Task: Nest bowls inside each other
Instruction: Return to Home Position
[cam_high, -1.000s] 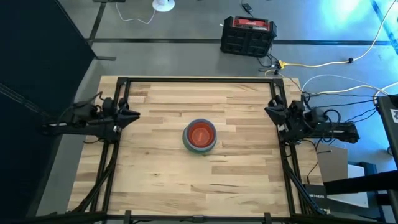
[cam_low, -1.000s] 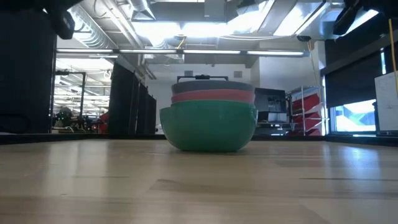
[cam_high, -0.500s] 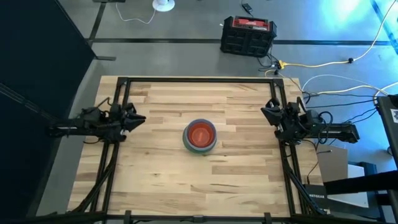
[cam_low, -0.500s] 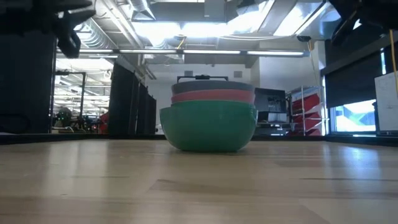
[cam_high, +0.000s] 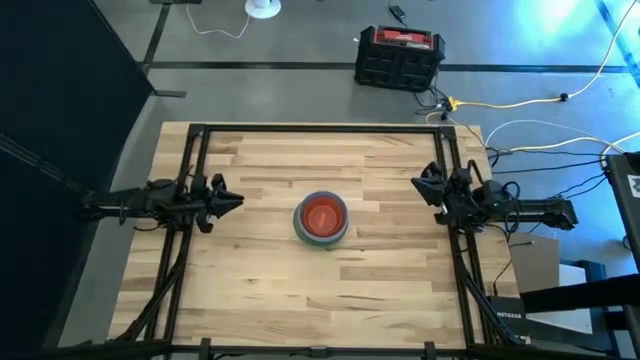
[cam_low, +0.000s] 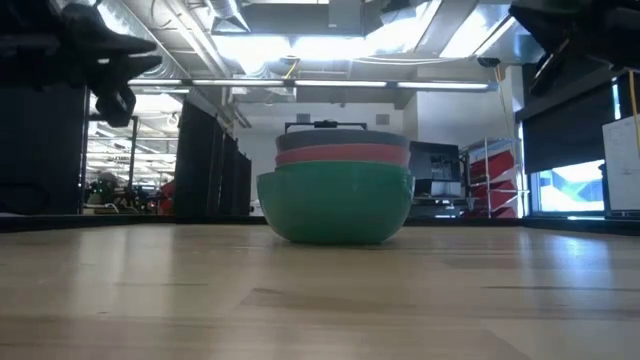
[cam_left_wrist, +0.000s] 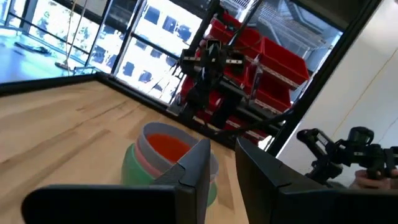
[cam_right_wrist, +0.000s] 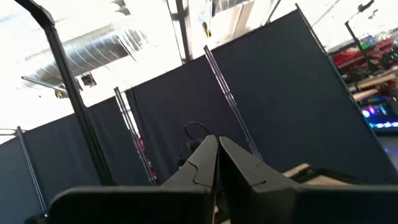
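We see the nested bowls, orange-red innermost, at the middle of the worktop. At its sides, the left claw shows a narrow gap and the right claw is pressed together, both empty. We judge the plastic stack light, stiff and slick, best pinched at the rim.

Green bowl hides the inner bowls below their rims; count seemingly four.

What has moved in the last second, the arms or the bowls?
Both arms shifted: the left gripper and the right gripper each crept inward toward the stack of bowls, neither touching it. Nothing was gripped or released. The stack stayed put, orange bowl innermost.
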